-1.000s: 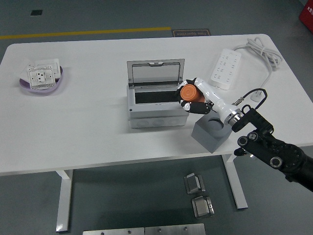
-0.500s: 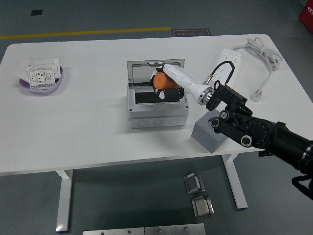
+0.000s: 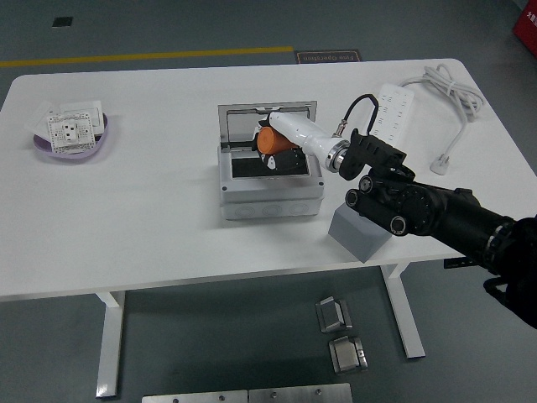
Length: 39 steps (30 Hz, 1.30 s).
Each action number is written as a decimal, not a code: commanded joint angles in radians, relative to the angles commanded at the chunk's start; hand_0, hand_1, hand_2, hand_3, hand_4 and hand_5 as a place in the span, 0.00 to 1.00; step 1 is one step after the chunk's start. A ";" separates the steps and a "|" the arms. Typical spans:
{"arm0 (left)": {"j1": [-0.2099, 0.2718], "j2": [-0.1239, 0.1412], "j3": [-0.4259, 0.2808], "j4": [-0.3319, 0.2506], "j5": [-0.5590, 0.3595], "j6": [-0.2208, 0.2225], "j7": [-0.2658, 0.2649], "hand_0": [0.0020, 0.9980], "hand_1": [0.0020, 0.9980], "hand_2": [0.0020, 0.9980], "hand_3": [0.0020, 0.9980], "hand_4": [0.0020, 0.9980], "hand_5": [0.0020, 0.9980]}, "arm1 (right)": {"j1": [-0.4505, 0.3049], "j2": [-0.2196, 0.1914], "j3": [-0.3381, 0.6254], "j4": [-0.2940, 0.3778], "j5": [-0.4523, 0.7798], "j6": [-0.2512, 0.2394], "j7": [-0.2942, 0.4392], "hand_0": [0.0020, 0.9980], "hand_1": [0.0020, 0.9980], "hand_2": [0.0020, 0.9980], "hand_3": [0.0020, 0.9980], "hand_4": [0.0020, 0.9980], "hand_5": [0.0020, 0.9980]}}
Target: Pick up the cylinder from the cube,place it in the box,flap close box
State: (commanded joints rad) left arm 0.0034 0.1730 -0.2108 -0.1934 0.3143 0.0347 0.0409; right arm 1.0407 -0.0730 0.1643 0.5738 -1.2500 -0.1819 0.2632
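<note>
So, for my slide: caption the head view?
Right robot hand holds orange cylinder over open box.

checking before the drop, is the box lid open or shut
Open. The lid stands up at the back of the box, and the right hand holds the orange cylinder over the dark opening.

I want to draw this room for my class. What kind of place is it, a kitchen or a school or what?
Probably a robot test lab or workshop, not a kitchen. A black robot arm reaches over a plain white table, the grey floor has a yellow tape line, and a power strip lies on the table.
</note>
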 joint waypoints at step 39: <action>-0.026 -0.009 -0.004 -0.011 0.025 -0.006 0.009 0.67 0.67 0.58 0.61 0.63 0.29 | -0.007 0.018 0.044 -0.054 -0.060 0.078 0.014 0.50 0.64 0.76 1.00 0.88 0.43</action>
State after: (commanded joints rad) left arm -0.0229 0.1641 -0.2145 -0.2044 0.3395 0.0286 0.0495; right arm 1.0338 -0.0553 0.2083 0.5202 -1.3097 -0.1036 0.2770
